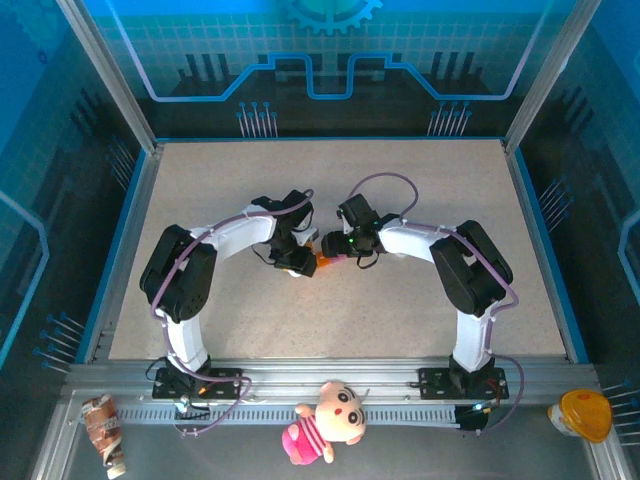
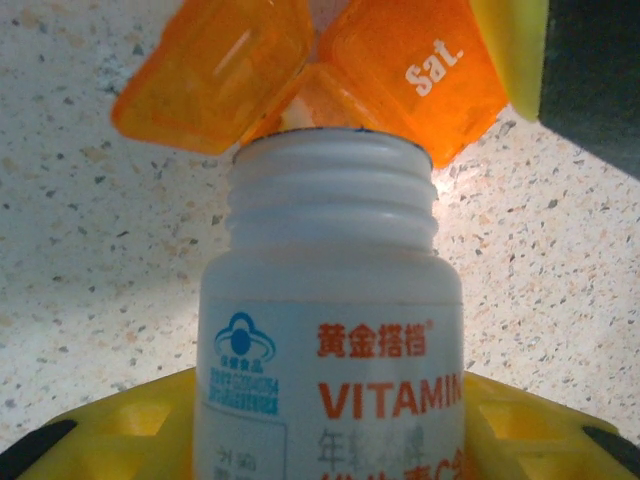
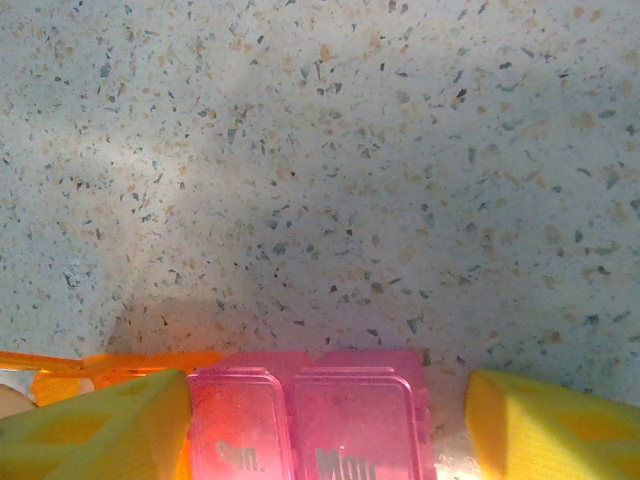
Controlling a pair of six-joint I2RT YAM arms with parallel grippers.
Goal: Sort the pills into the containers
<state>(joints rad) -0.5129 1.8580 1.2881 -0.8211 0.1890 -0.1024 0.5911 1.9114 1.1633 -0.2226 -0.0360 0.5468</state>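
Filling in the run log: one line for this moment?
left hand holds open bottle | mouth at orange compartments | right hand straddles pink compartments

Table (image 1: 420, 200): pale speckled surface, beige with dark and tan flecks; blue edging on its left, right and far sides
Metal rail (image 1: 330, 375): silver strip running left to right along the near edge of the table
Plush toy (image 1: 325, 422): small doll with a pale face and pink body; lies near the middle of the near ledge
Wrapper (image 1: 104, 432): crumpled brown-and-white packet; near left corner
Orange-lidded cup (image 1: 582, 415): near right corner; on its side
Backdrop (image 1: 330, 60): blue panel with circuit-style lines; far side
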